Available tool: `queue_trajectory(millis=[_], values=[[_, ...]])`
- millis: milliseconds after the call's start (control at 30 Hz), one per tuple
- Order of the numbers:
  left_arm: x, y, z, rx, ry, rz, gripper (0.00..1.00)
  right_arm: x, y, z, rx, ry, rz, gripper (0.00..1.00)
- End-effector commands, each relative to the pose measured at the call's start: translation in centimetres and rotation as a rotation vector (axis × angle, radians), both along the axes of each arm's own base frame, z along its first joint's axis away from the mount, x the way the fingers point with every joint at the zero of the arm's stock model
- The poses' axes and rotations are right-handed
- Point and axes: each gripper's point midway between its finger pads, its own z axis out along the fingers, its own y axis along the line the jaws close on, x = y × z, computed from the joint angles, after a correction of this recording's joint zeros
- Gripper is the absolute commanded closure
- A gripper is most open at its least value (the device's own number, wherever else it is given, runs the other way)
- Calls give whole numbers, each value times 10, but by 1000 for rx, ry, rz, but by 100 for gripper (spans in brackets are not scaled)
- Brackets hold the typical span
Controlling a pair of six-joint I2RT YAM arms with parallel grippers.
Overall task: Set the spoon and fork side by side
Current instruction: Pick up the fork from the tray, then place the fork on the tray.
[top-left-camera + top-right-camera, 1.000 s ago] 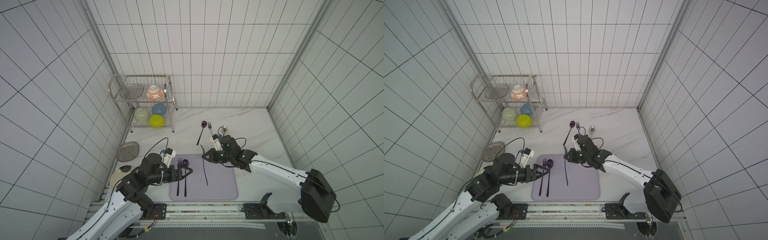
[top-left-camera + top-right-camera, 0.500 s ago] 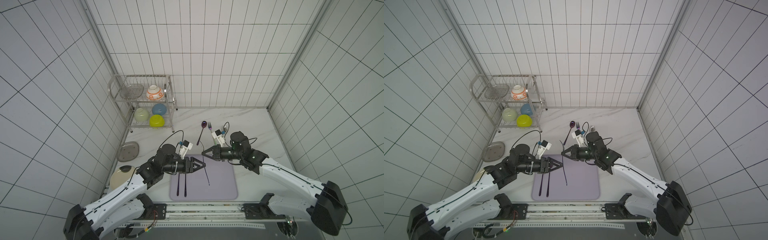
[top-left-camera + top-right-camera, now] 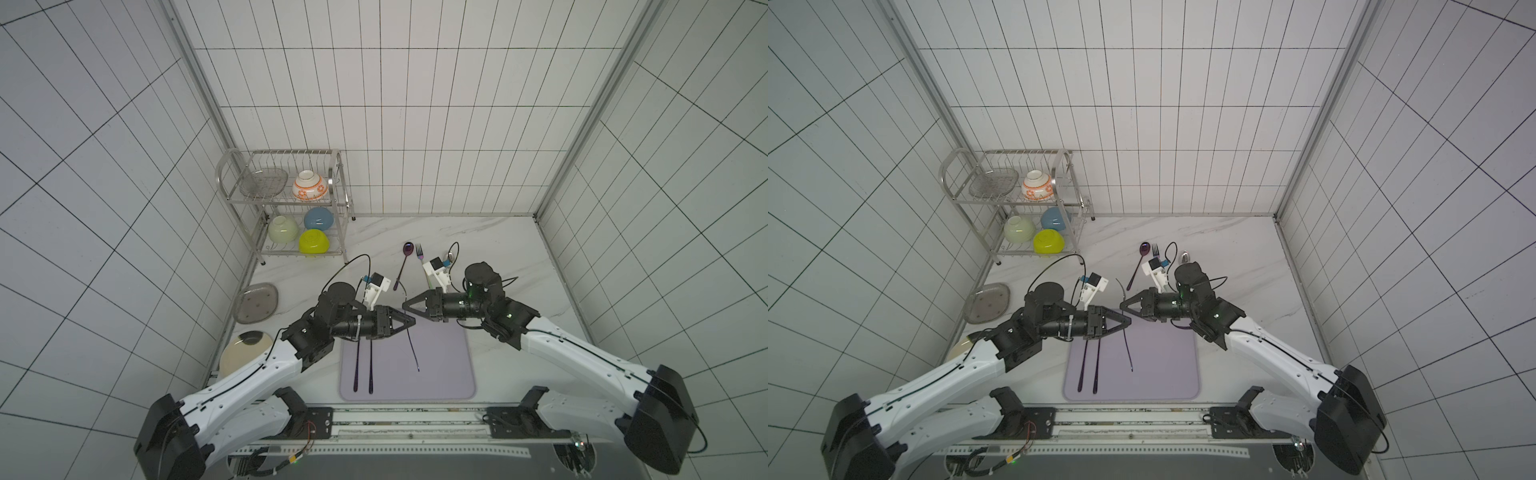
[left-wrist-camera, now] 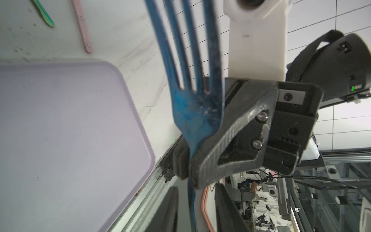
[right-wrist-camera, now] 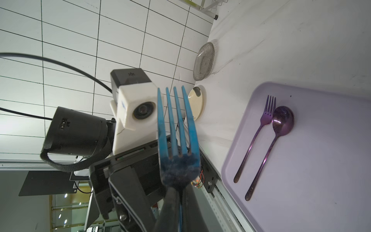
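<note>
Firmly, right jaws clamp blue fork [image 5: 180,170], left jaws flank its handle (grip unclear)

White arms [image 3: 257,374], black joints [image 3: 309,338] and jaws

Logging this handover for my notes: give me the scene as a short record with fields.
right gripper: shut on the blue fork at its neck, over the mat
left gripper: fingers either side of that fork's handle, gaps showing
mat: purple fork and purple spoon lying side by side
back of tabletop: far spoon beside far fork
</note>
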Motion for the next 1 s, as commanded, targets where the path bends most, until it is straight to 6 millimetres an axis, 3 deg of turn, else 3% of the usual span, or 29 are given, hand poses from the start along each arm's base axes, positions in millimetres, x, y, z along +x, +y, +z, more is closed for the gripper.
queue_trajectory(millis=[0, 233, 333, 400, 467, 567, 667, 800, 967], values=[[2, -2, 22, -47, -58, 4, 80, -2, -1, 13, 43, -21, 13, 100], [1, 3, 21, -36, -57, 22, 100, -3, -5, 13, 33, -13, -5, 100], [1, 7, 20, -17, -59, 40, 100, -2, -10, 14, 13, -15, -32, 100], [4, 13, 13, 40, -51, 82, 100, -1, -16, 13, -26, -26, -61, 92], [8, 23, 1, 124, -45, 136, 100, 1, -31, 6, -120, -40, -114, 75], [10, 35, -21, 270, -10, 204, 100, 7, -66, 3, -301, -85, -239, 70], [6, 43, -45, 452, 15, 257, 100, 9, -123, -6, -538, -106, -405, 69], [-6, 37, -71, 661, 0, 276, 100, -3, -193, -12, -775, -100, -569, 69], [-13, 34, -118, 956, -13, 290, 100, -21, -243, -23, -942, -110, -620, 69]])
